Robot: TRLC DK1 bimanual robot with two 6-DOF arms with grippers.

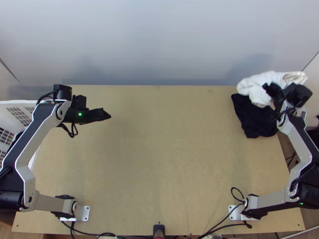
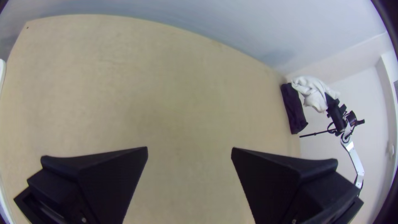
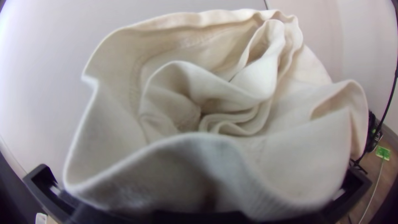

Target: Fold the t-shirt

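At far right of table point(image 1: 159, 159), white t-shirt point(image 1: 255, 84) gripped, bunched, by right gripper point(image 1: 268, 88) over dark cloth point(image 1: 254, 118); to be carried clear of it, lowered mid-table. Left gripper point(image 2: 189, 152), fingers parted, best kept ready for second edge during spreading.

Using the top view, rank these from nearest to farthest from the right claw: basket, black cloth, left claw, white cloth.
1. White cloth: bunched right at the right claw, far right.
2. Black cloth: on the table's right side, beside the white cloth.
3. Left claw: over the table's left part.
4. Basket: at the left edge.
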